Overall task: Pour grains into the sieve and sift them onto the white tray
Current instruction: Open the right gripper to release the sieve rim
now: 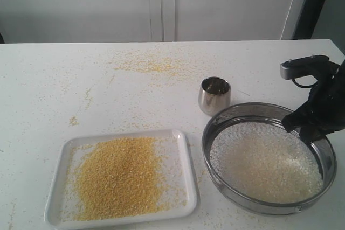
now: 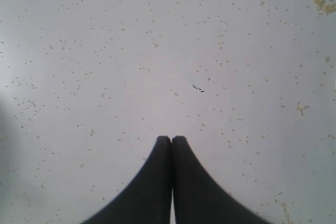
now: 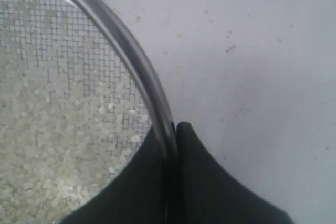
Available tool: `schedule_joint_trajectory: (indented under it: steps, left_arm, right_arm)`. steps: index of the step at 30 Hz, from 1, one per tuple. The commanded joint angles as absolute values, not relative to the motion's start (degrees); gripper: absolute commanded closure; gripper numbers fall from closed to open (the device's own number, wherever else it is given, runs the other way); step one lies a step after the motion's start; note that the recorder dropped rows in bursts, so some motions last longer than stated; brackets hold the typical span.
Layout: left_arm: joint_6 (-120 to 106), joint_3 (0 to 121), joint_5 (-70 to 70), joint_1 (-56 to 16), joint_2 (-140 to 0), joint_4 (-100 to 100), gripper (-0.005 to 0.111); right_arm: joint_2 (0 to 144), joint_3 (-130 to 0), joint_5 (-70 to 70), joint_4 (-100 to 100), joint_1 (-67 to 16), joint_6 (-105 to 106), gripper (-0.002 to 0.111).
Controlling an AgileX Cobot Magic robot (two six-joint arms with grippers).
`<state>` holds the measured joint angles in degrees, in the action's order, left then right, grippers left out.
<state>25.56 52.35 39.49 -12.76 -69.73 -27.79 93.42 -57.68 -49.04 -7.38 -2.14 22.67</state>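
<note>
Exterior view: the yellow meal of the grains (image 1: 119, 176) lies heaped on the white tray (image 1: 186, 160), toward the near-left corner of the bench (image 1: 64, 79). The sieve (image 1: 237, 112) is held just beside it, holding the pale coarse bits. The right gripper (image 3: 175, 129) is clamped on the sieve's rim; the left gripper (image 2: 171, 141) is closed and empty over bare bench. Sifting looks finished, so the next move calls for a clean release without jolting the sieve.

the sieve (image 1: 253, 205) has a smooth, shiny steel rim and a fine woven wire mesh bottom, and the small cup (image 1: 214, 98) is polished metal with a mirror-like gloss. the white tray (image 1: 190, 168) looks like smooth plastic with a faint sheen, while the worktop (image 1: 48, 84) is matt white, gritty with yellow crumbs (image 1: 151, 65). the grains (image 1: 121, 176) look dry and sandy, and the right gripper (image 3: 176, 128) is smooth matt black.
</note>
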Motion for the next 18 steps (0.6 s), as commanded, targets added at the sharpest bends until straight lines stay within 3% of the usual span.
schedule_joint_trajectory:
  steps: [1, 18]
  left_arm:
    - [25.7, 51.9, 40.2, -12.7, -69.2, -27.9, 0.107]
    - [25.7, 51.9, 40.2, -12.7, -69.2, -27.9, 0.107]
  right_arm:
    - [92.5, -55.7, -43.9, -9.2, -1.2, 24.3, 0.108]
    - [99.3, -53.2, -34.4, -12.6, -1.2, 24.3, 0.108]
